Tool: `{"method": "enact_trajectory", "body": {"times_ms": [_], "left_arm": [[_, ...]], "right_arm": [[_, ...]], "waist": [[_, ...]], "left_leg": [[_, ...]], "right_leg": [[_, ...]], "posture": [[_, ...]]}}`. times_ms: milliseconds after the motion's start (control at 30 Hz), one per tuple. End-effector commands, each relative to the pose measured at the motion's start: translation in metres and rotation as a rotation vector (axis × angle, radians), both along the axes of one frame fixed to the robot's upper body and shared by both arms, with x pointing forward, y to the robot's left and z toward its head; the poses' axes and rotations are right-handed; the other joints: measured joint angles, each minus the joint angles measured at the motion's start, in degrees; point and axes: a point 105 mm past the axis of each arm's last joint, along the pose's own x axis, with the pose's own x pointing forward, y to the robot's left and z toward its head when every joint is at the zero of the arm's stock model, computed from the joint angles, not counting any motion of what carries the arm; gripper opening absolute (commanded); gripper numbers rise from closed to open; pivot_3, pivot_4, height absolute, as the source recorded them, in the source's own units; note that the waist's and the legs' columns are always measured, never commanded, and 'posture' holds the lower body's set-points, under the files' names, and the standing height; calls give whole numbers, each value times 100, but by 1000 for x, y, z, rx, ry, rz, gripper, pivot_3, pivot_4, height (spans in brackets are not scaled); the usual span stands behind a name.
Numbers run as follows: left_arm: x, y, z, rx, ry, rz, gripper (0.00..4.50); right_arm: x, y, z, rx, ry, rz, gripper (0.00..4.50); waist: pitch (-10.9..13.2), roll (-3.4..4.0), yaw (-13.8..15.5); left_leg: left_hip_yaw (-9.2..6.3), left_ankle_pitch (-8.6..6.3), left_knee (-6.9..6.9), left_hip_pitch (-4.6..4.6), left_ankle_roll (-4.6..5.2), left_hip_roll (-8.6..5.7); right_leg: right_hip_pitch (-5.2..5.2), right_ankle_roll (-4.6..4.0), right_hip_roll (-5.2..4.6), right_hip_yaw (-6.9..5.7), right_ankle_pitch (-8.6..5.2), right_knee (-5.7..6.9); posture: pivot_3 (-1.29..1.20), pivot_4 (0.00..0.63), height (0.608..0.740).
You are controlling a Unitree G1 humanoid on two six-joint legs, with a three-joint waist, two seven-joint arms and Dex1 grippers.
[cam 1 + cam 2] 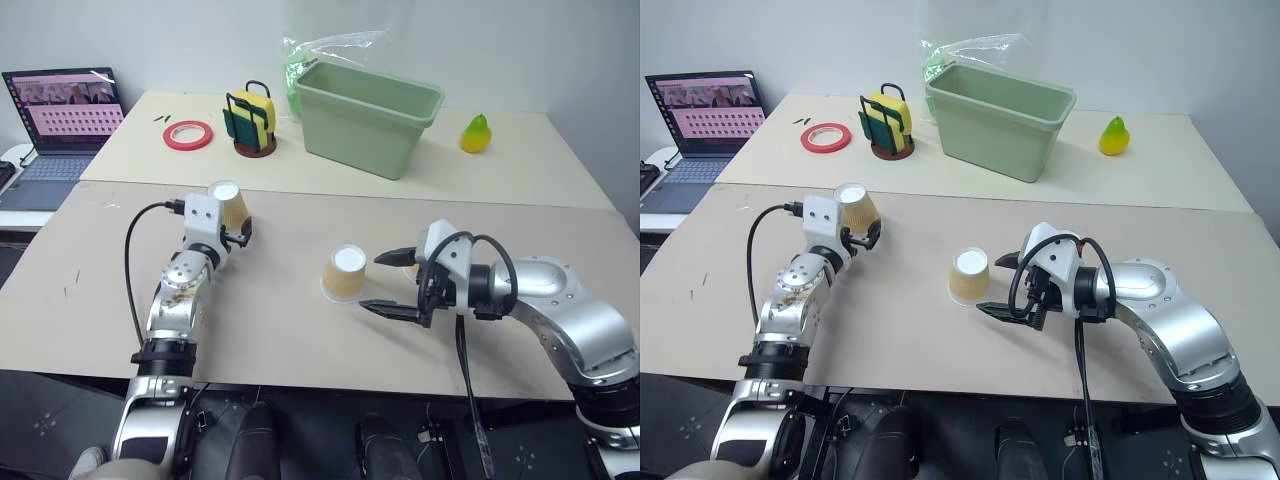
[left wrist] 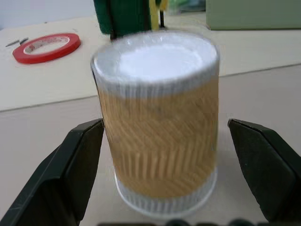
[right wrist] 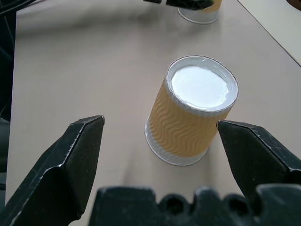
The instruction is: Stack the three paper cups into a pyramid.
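Note:
Two tan ribbed paper cups stand upside down on the beige table. One cup is at the left. My left gripper is open around it, and in the left wrist view its black fingers flank this cup with a gap on each side. The other cup is mid-table. My right gripper is open just to its right, fingertips short of it. In the right wrist view that cup sits between and ahead of the fingers. A tan sliver shows behind the right gripper; I cannot tell what it is.
On the far table stand a pale-green tub, a sponge holder, a red tape roll and a yellow-green pear. A laptop is at the far left. Bare tabletop lies between the two cups.

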Motion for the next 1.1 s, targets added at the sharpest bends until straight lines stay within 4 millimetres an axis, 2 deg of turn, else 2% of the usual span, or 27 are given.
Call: {"method": "enact_trajectory", "body": {"times_ms": [33, 167, 500, 533, 567, 600, 633, 900, 967, 1033, 1100], "left_arm": [[9, -5, 28, 5, -84, -26, 4479], [14, -9, 35, -5, -92, -49, 4479], [12, -9, 26, -31, -63, -53, 4479], [12, -9, 26, -34, -64, -53, 3949], [12, -9, 26, -35, -63, -54, 3792], [12, -9, 26, -34, -61, -55, 3323], [13, -8, 26, -32, -58, -51, 3136], [11, -7, 30, -44, -69, -60, 3136], [4, -25, 43, -50, -117, -177, 3136], [-20, -58, 59, -59, -168, -428, 3136], [-42, -75, 59, -24, -148, -606, 3136]], "right_arm": [[-2, -1, 12, 12, -49, 1, 4500], [-3, 0, 11, 12, -49, 3, 4500], [-3, 0, 12, 12, -55, -4, 4500], [-2, -1, 12, 12, -54, -5, 4500], [-2, -1, 12, 11, -55, -6, 4500], [-2, -1, 12, 10, -54, -6, 4500], [-1, -1, 11, 9, -53, -6, 4500], [1, -1, 11, 7, -54, -8, 4500], [1, -1, 11, 6, -52, -8, 4500], [1, -1, 10, 3, -52, -14, 4500], [2, -3, 10, 0, -52, -22, 4500]], "waist": [[0, 0, 1], [0, 0, -8], [0, 0, -10], [0, 0, -8], [0, 0, -8], [0, 0, -8], [0, 0, -8], [0, 0, -9], [0, 0, -9], [1, 0, -12], [1, 0, -1]], "left_leg": [[0, 0, -1, 0, 0, 0], [0, 0, -1, -1, 0, 0], [0, 0, -1, -1, 0, 0], [0, 0, -1, -1, 0, 0], [0, 0, -1, -1, 0, 0], [0, 0, -1, -1, 0, 0], [0, 0, -1, -1, 0, 0], [-1, 1, -1, -1, -1, 0], [-1, 1, -1, -1, -1, 0], [-1, 1, -1, -3, -1, 0], [-1, 1, -1, -6, -2, 0]], "right_leg": [[-1, 0, 0, 0, 0, 0], [-2, 0, 0, 0, 0, 0], [-2, 0, 0, -1, 0, 0], [-2, 0, 0, -1, 0, 1], [-2, 0, 0, -1, 0, 1], [-1, 0, 0, -1, 0, 1], [-1, 0, 0, -1, 0, 0], [-1, 0, 0, -1, 0, 1], [-2, 0, 0, -1, 0, 1], [-2, 0, 0, -1, 0, 1], [-4, 0, -1, -1, 0, 1]], "posture": [[0, 150, 656], [0, 150, 656], [0, 150, 656], [0, 150, 656], [0, 150, 656], [0, 150, 656], [0, 150, 656], [0, 150, 656], [0, 150, 656], [0, 150, 656], [0, 150, 656]]}}
